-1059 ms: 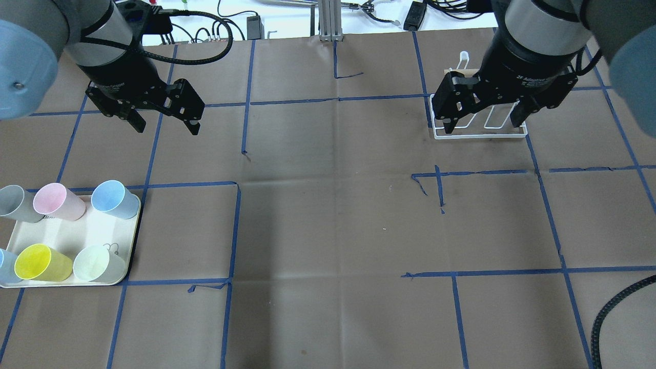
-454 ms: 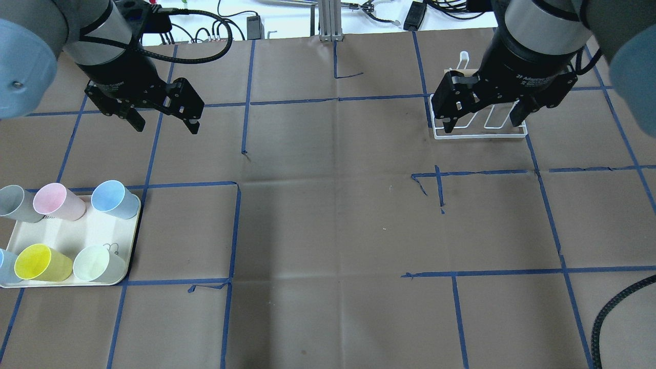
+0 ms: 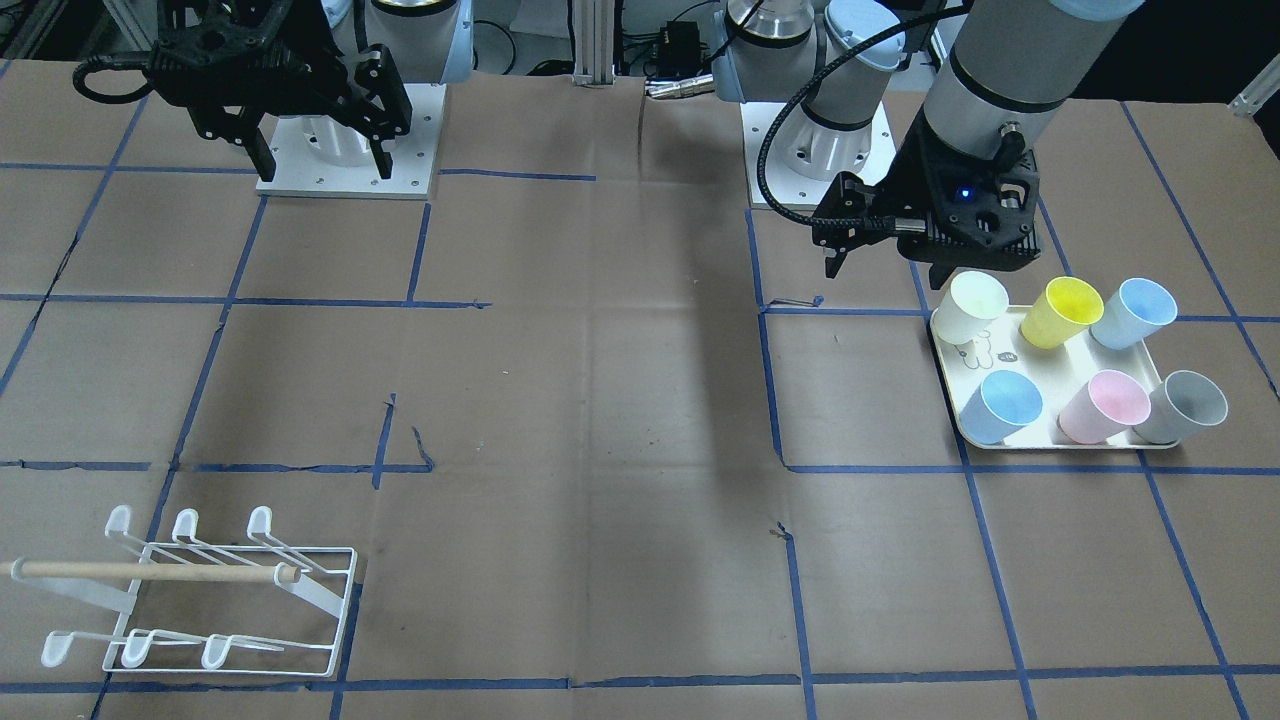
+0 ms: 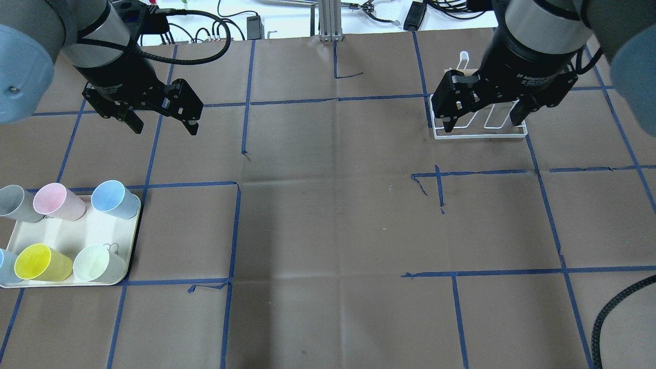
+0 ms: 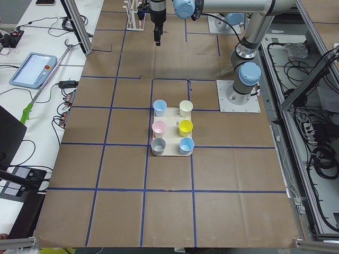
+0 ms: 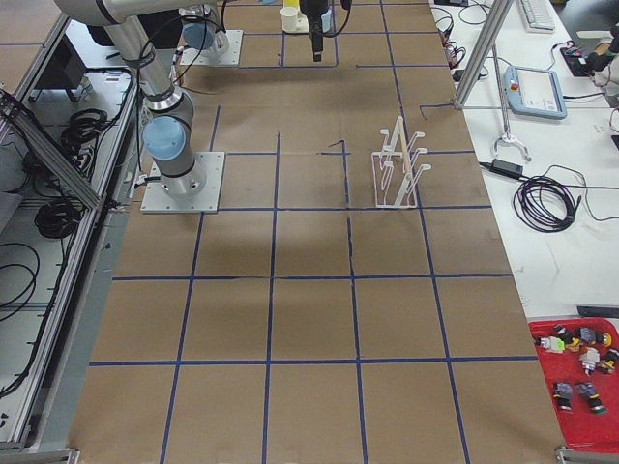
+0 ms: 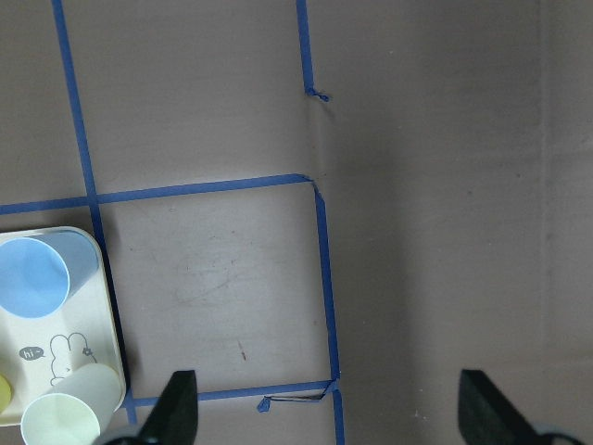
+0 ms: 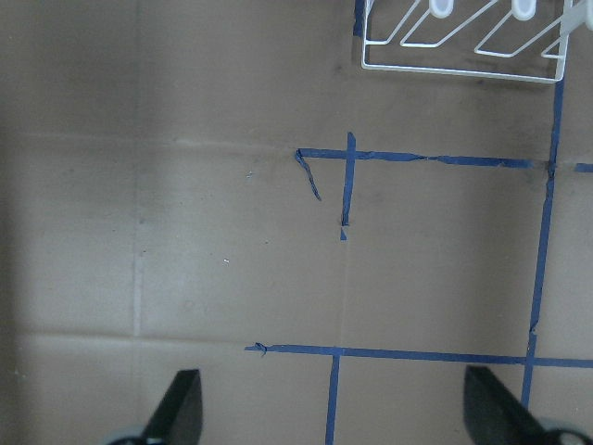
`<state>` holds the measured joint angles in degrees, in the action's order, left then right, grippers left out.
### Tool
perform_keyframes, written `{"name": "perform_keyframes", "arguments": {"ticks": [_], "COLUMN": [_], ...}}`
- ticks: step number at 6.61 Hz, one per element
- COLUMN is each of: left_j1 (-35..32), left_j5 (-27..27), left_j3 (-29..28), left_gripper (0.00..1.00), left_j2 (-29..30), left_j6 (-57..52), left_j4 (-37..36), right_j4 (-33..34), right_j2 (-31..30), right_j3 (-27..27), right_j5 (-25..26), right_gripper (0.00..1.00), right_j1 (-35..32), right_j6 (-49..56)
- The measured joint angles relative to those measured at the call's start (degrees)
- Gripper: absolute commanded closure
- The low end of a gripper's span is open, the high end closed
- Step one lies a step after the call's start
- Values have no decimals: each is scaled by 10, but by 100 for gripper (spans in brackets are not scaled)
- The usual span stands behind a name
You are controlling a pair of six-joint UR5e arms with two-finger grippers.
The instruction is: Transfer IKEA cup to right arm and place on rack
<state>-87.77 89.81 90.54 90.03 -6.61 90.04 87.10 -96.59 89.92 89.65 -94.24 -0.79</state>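
Several pastel cups stand on a cream tray (image 4: pixel 72 237) at the left: grey (image 4: pixel 15 203), pink (image 4: pixel 56 201), blue (image 4: pixel 114 199), yellow (image 4: pixel 38 262), pale green-white (image 4: pixel 95 263). My left gripper (image 4: pixel 164 127) is open and empty, high above the table, to the right of the tray; in the front-facing view it (image 3: pixel 885 270) hangs high to the side of the white cup (image 3: pixel 975 305). My right gripper (image 4: pixel 483 123) is open and empty high above the table, on my side of the white wire rack (image 4: pixel 482 134), which also shows in the front-facing view (image 3: pixel 200 600). No cup is held.
The brown table is marked with a blue tape grid (image 4: pixel 236 225). In the left wrist view the blue cup (image 7: pixel 37 278) and the white cup (image 7: pixel 65 417) show at the lower left. Cables lie along the far edge (image 4: pixel 220 31).
My left gripper has barely moved. My right gripper has barely moved. Both stay open; the cups have not moved.
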Motion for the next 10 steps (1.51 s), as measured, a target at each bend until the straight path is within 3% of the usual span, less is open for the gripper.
{"name": "perform_keyframes", "arguments": {"ticks": [3, 6, 8, 10], "left_j1": [21, 157, 241, 268], "left_j5": [5, 5, 6, 2], "left_j3": [19, 87, 129, 145], "left_gripper": [0, 1, 1, 1], "left_j2": [-14, -55, -65, -53], "left_j6": [-11, -136, -221, -246], "left_j4": [-9, -24, -75, -104], "right_j4": [-1, -1, 0, 0], "right_j2": [0, 0, 0, 0], "right_j3": [1, 0, 0, 0], "right_j5": [1, 0, 0, 0], "right_gripper": [0, 0, 0, 0], "right_j1": [-1, -1, -1, -1], "right_j6": [0, 0, 0, 1]}}
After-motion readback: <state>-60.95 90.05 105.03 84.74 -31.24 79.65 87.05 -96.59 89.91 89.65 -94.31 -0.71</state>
